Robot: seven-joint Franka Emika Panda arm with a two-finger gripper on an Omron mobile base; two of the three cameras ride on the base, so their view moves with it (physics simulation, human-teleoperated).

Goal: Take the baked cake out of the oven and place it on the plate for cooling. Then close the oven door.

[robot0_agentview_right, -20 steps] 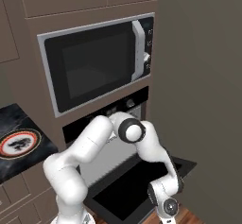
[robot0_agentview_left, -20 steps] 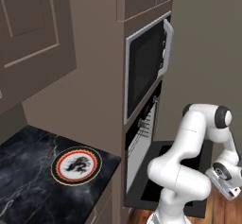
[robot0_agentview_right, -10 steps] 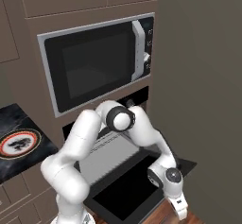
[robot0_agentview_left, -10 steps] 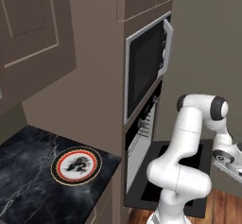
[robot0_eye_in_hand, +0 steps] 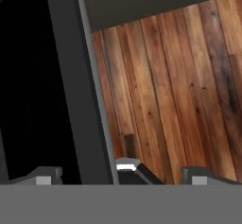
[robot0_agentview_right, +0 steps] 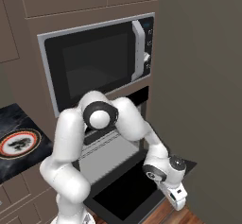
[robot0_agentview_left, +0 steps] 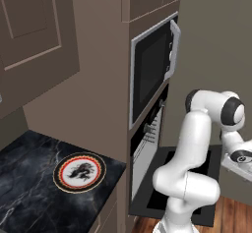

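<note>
Low beside the dropped oven door (robot0_agentview_right: 118, 197), the gripper (robot0_agentview_right: 178, 200) points down toward the wooden floor (robot0_eye_in_hand: 179, 90), past the door's outer right corner in the right base view. In the hand view its two dark finger tips (robot0_eye_in_hand: 45, 175) rise well apart from each other at the bottom, so the jaws stand spread with nothing between them; one tip lies over the black door panel, the other over the floor boards, and the door's grey edge (robot0_eye_in_hand: 82, 86) runs as a slanted band between them. From the left base view the gripper (robot0_agentview_left: 241, 165) sits at the right edge of the picture, above the far side of the lowered door (robot0_agentview_left: 206, 170). The oven (robot0_agentview_left: 147, 143) stands open under the silver-framed microwave (robot0_agentview_right: 97, 62), with wire racks (robot0_agentview_left: 150, 138) visible in its cavity and a knob at its upper edge. The baked cake cannot be made out in any view; too much of the oven's interior is hidden behind the white arm (robot0_agentview_right: 94, 124) to tell. The plate (robot0_agentview_left: 79, 172), round with a red-orange rim and a black figure on white, lies flat on the dark marbled counter (robot0_agentview_left: 29, 188) to the left of the oven column, well apart from the gripper. Brown cabinets (robot0_agentview_left: 34, 35) hang above the counter.
</note>
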